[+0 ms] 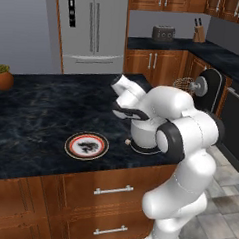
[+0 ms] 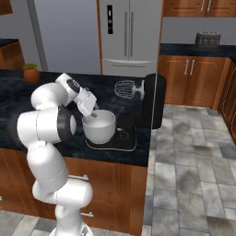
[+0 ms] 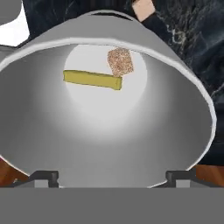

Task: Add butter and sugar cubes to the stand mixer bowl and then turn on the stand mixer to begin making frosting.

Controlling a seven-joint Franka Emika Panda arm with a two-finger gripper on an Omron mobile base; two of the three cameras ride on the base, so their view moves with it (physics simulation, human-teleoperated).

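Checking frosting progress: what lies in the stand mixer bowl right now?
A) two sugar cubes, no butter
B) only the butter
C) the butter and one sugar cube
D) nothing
C: the hand view shows the butter and one sugar cube on the stand mixer bowl's floor, touching.

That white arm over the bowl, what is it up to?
It is loading a stand mixer for frosting. The gripper hangs over the stand mixer bowl, jaws apart and empty. At the bottom of the bowl lie the butter and one sugar cube, touching each other. A second sugar cube sits on the counter beside the bowl, near a patterned plate.
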